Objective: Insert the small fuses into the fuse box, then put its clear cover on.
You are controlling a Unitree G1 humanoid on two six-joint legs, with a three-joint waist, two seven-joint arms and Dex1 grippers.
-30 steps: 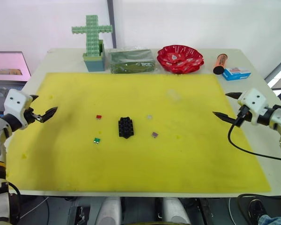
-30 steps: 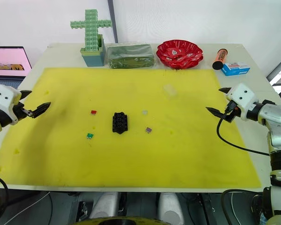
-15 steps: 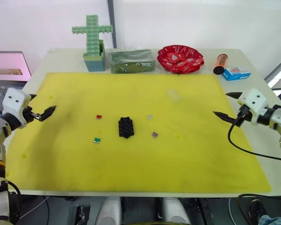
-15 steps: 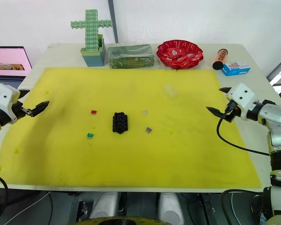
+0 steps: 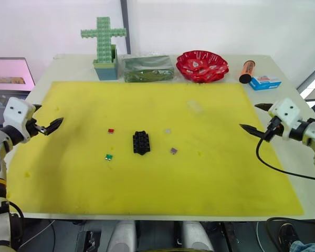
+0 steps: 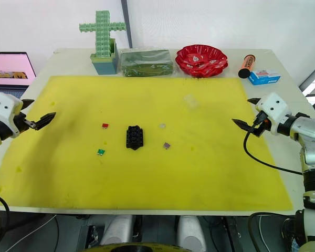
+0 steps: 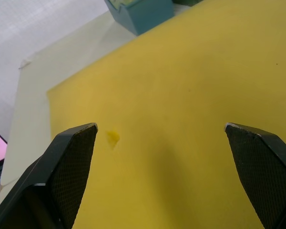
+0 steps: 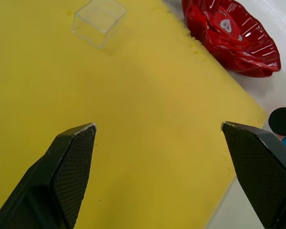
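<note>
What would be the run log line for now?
left gripper open | right gripper open | black plastic fuse box empty | clear cover off

No writing, label, brand or number can be read on anything here.

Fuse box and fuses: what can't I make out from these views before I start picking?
- Fuse box: too small in the head views to tell which slots are empty.
- Red fuse, green fuse, grey fuse, purple fuse: too tiny to see which way they lie.
- Clear cover: nearly invisible in the head views; which face is up is unclear.
</note>
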